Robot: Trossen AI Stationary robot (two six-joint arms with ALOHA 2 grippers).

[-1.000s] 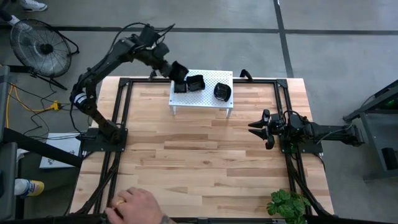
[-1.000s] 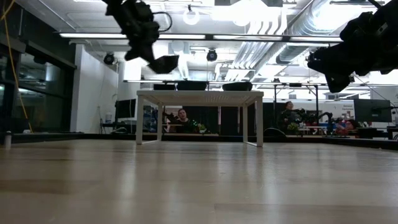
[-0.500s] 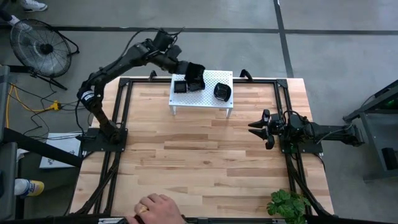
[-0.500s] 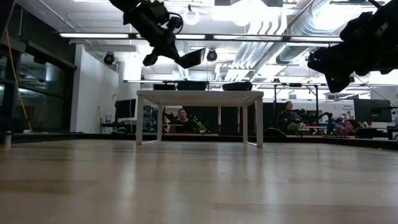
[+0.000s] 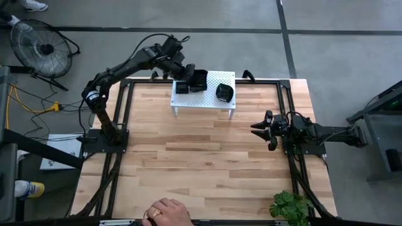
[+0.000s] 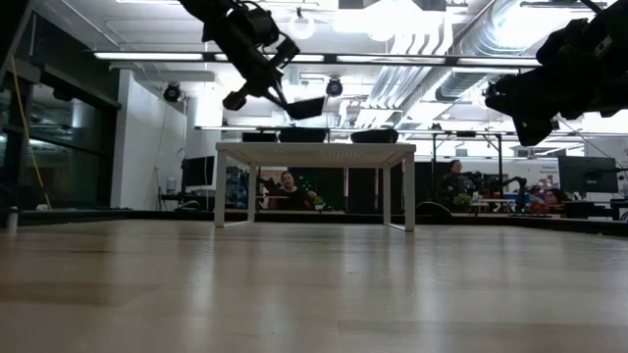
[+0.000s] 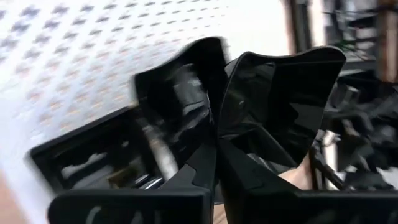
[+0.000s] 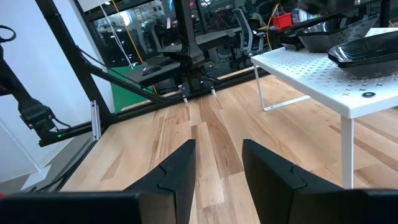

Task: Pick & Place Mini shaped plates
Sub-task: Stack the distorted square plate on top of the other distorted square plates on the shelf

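Observation:
My left gripper (image 5: 188, 75) is shut on a glossy black mini plate (image 5: 199, 76), which it carries above the white perforated stand (image 5: 213, 103) at the table's far edge. In the low view this plate (image 6: 305, 105) hangs a little above the stand's top (image 6: 314, 147). On the stand rest a flat square plate (image 5: 181, 88), a plate (image 7: 177, 99) right below the held one, and a wavy-rimmed plate (image 5: 224, 93). My right gripper (image 5: 260, 130) waits open at the table's right side. My left gripper pinches the plate by one edge of its rim (image 7: 225, 134) between its two fingers (image 7: 199, 171). The fingers slant down from the table's far left. The plate juts out beyond the fingertips, nearly level, lifted clear of the stand and of the plates on it.
A person's hand (image 5: 167, 211) lies at the table's near edge. A green plant (image 5: 290, 206) stands at the near right corner. A black frame (image 5: 125, 125) runs round the table. Bare wood (image 5: 201, 157) lies between the stand and the near edge.
My left gripper has gone toward the table's right along the far edge with the plate, rolling its wrist and sinking a little, and now hangs over the stand. The plate has turned from tilted to nearly level. The person's hand has slid right along the near edge.

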